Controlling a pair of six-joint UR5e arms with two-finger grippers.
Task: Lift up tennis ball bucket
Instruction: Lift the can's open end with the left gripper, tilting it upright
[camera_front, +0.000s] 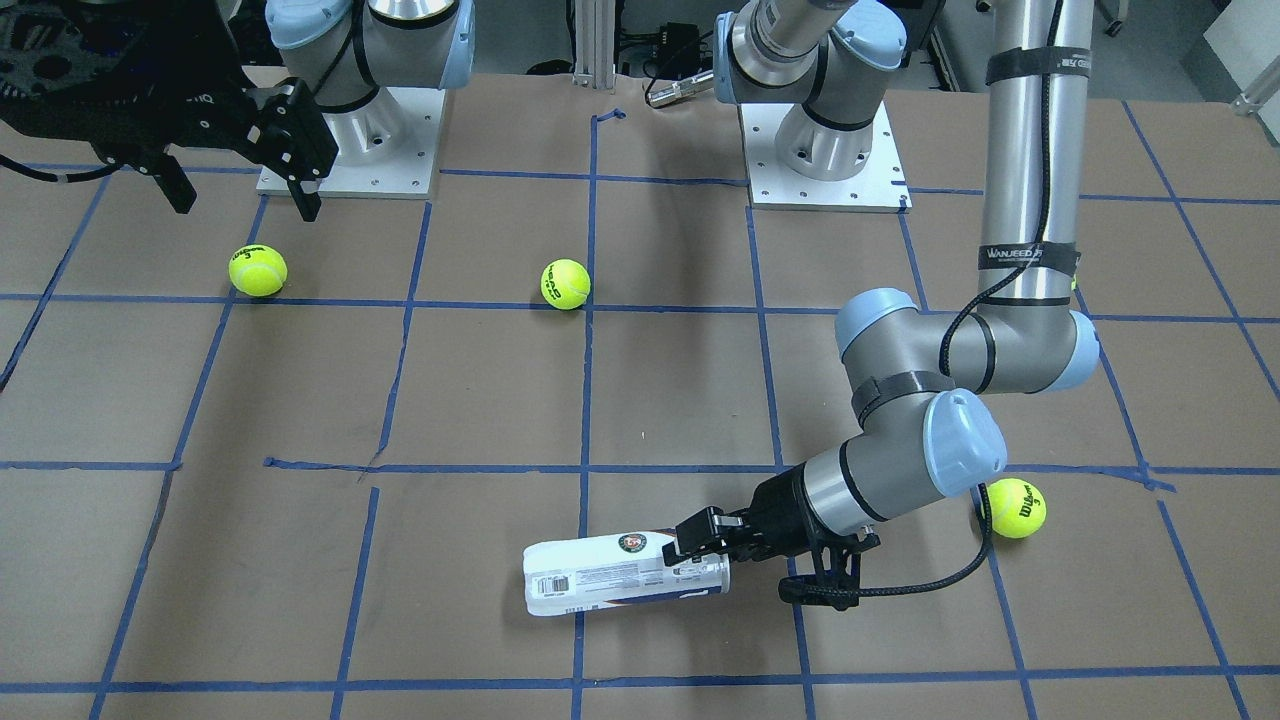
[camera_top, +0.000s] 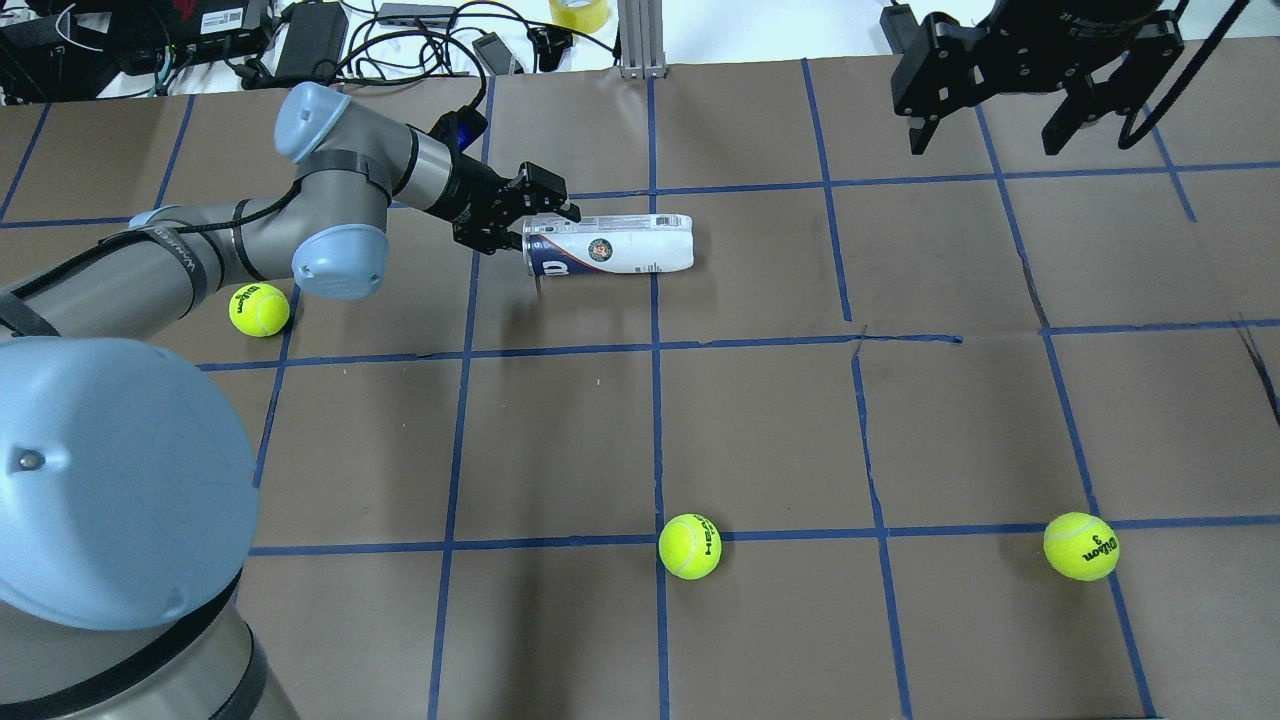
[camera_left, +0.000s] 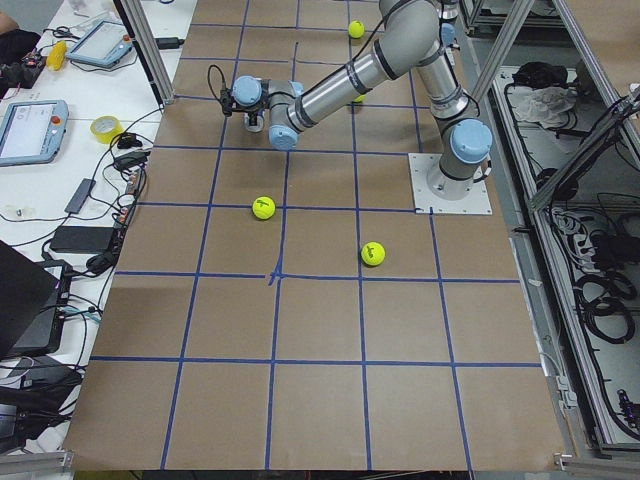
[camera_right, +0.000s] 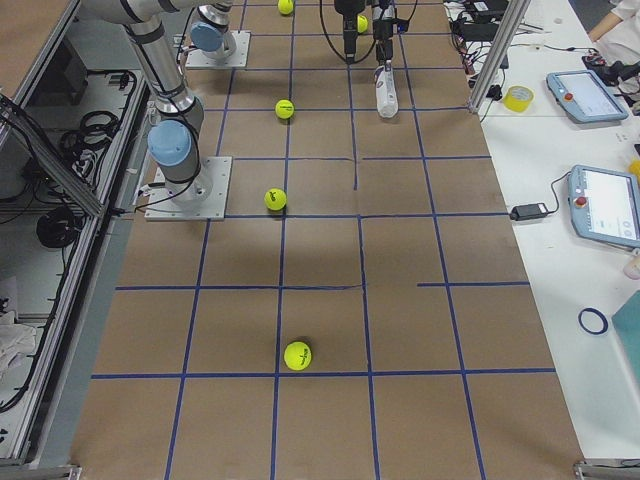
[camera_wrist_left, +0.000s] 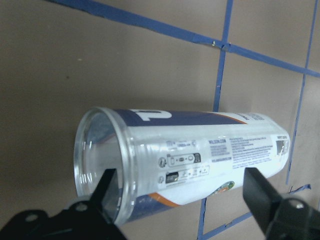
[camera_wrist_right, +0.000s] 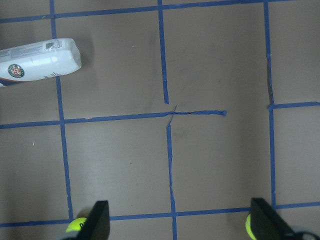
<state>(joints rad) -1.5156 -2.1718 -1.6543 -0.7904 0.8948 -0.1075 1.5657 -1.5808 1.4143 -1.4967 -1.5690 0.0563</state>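
Left claw (camera_wrist_left: 182, 187) gapes at tennis ball bucket (camera_front: 610, 572) on blue-taped table (camera_front: 480, 390).

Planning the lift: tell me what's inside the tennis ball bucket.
Near its clear end the tennis ball bucket looks empty, no ball visible; the label covers the rest.

Tennis ball bucket (camera_front: 620, 573) is down flat on its side on the brown surface (camera_front: 450, 380): a clear plastic tube with a white and navy label, barcode and round emblem facing up. Its open, clear-rimmed mouth points at my left claw (camera_front: 705, 548).
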